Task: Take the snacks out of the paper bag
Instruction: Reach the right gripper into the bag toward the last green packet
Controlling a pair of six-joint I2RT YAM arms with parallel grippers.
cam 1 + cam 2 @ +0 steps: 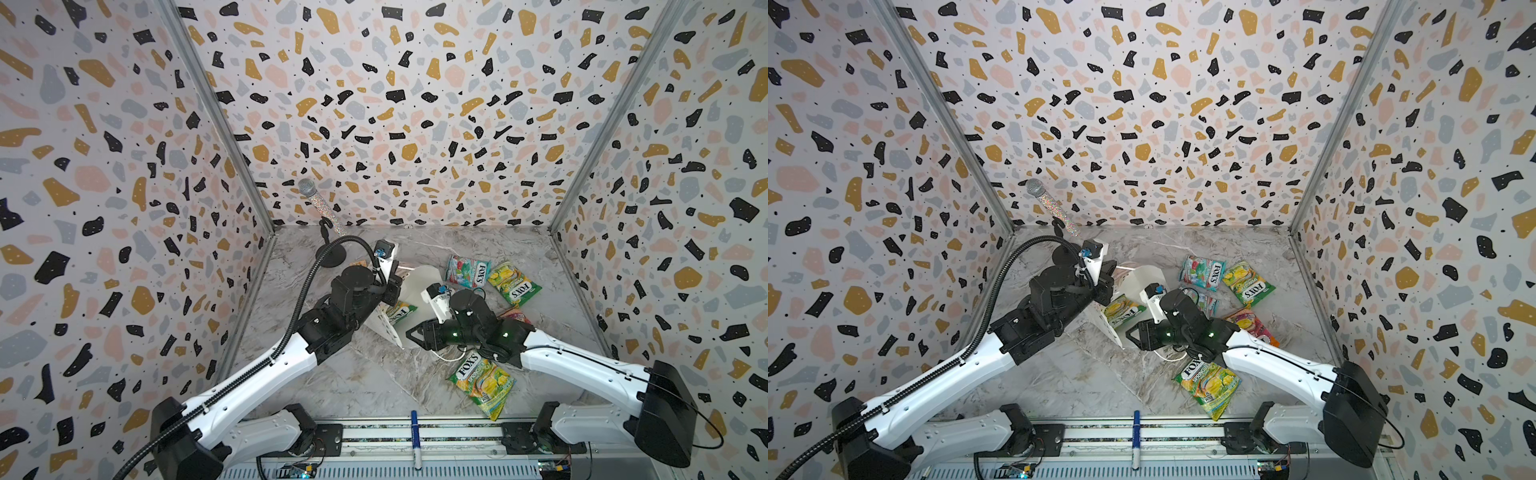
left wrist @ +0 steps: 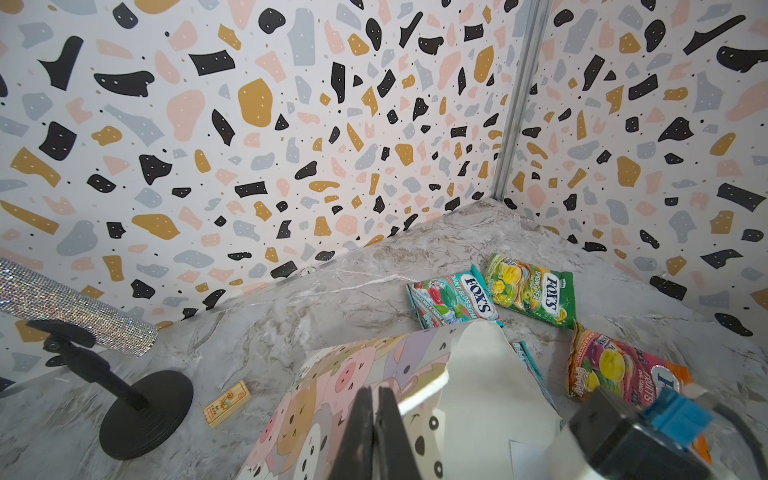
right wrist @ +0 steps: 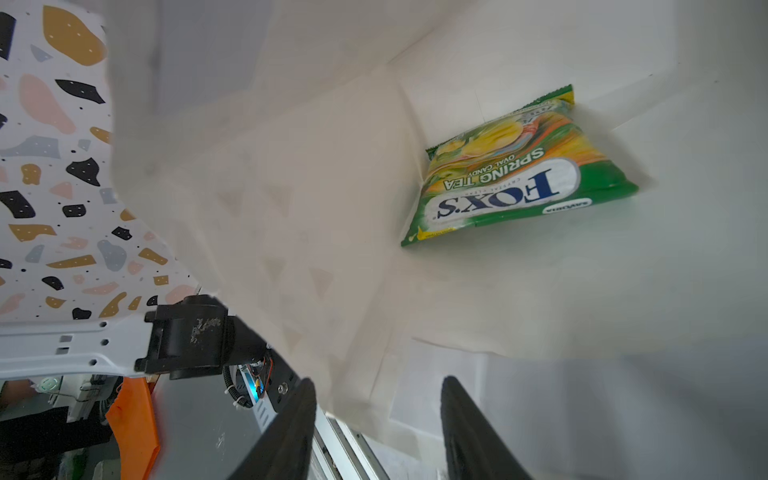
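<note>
One yellow-green packet (image 3: pixel 519 174) is left inside the paper bag (image 1: pixel 419 278), flat on the lower wall, deep toward the closed end. I judge it light, thin and glossy. It will be slippery and will crinkle but not break. I would take it by the flat crimped end seam nearest the mouth, not the puffed middle.

The bag is soft paper and lies on its side on the counter (image 1: pixel 365 382), with the mouth facing my right gripper (image 3: pixel 378 386). That gripper sits at the mouth, jaws partly apart and empty. My left gripper (image 2: pixel 376 392) is closed, apparently pinching the bag's wall to hold it open.

The paper walls are close on both sides of my right jaws, so the path is straight in and straight out. A white cord handle (image 1: pixel 446 357) lies under my right wrist and may snag. The other snacks (image 1: pixel 515 286) crowd the counter beyond and beside my right arm. There is bare counter at front left. The microphone stand (image 1: pixel 328 257) is well apart, behind my left arm.
</note>
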